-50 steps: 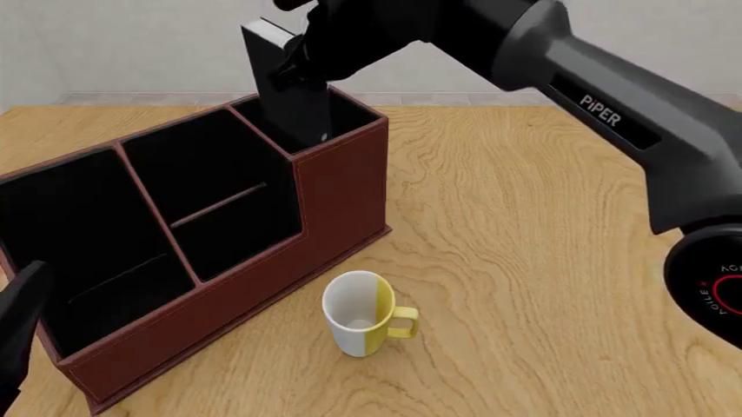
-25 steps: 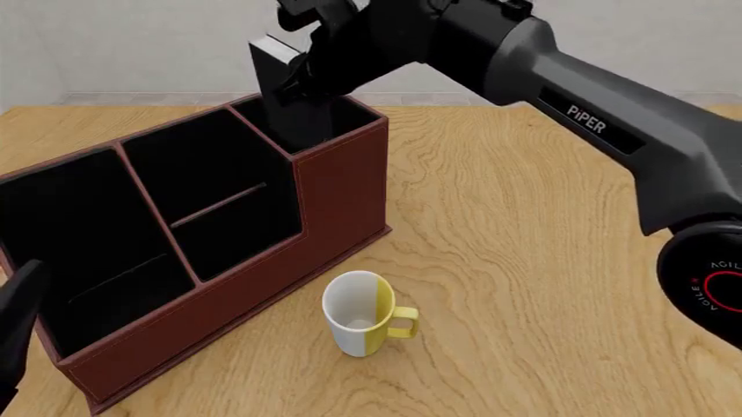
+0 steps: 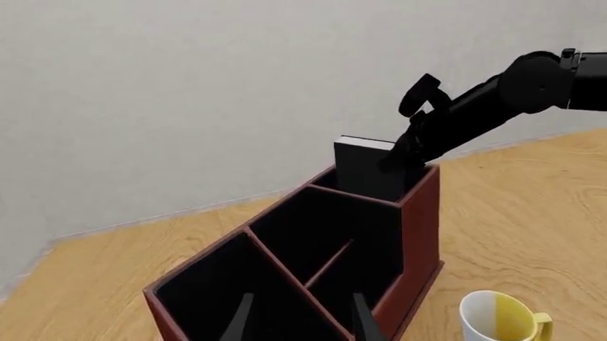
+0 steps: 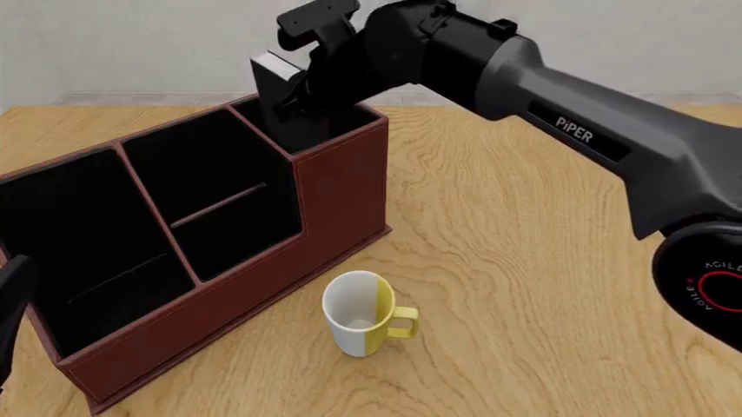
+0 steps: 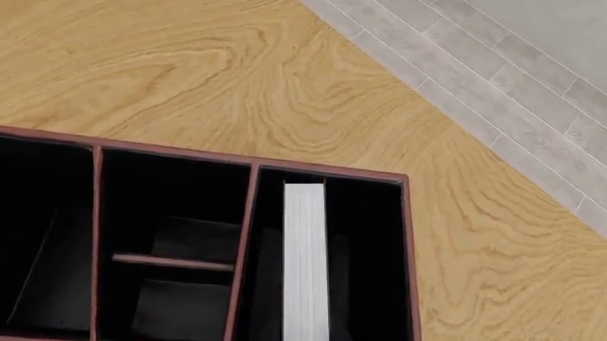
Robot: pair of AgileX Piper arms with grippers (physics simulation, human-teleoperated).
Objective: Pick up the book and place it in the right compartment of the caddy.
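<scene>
At the far left edge of the front view, low in the frame, your left gripper shows only as a dark sliver beside the caddy's low end. Its own wrist camera shows its two fingertips spread apart with nothing between them, hanging over the caddy's leftmost section.

The caddy fills the left half of the front view, a red-brown box with a black lining, running diagonally from lower left to upper centre. Its two wider sections sit left and middle, only the middle one with a shelf divider. The right compartment is at the tall end, in the upper centre of the frame.

The book stands upright in that right compartment, its upper part above the rim and its lower part down inside. In your right wrist view its light page edge runs as a pale strip down the compartment, near the wall shared with the middle section.

Your right gripper is at the book's top, upper centre of the front view, with the arm stretching away to the right edge. Whether its fingers are clamped on the book or parted from it, you cannot tell from these views.

Below centre, the white-and-yellow mug stands upright on the wooden table, just in front of the caddy and not touching it.
</scene>
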